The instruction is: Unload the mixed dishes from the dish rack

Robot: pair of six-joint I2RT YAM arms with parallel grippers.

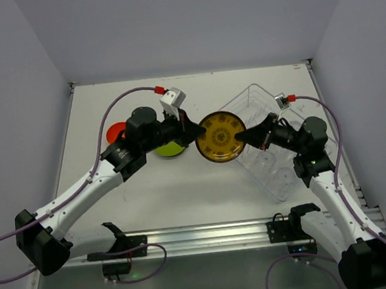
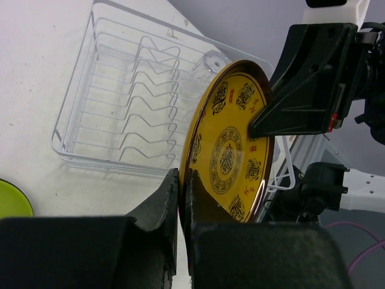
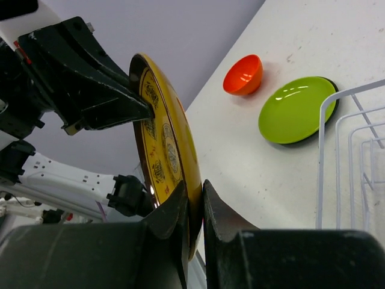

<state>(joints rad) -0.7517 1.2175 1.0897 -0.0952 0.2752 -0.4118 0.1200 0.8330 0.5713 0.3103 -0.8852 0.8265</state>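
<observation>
The plate (image 1: 222,136), judged stiff, light and slippery-glazed, is held clear of the table at 9 o'clock of the rack (image 1: 273,172), its rim clamped by the left gripper (image 1: 195,136) at 9 o'clock and the right gripper (image 1: 240,137) at 3 o'clock, the rim being the advised hold.

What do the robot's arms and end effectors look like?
The left arm and right arm have white links with black joints and bases. The left end effector and right end effector have black, wedge-shaped fingers. A purple cable with a red plug runs to a white camera housing on each wrist.
</observation>
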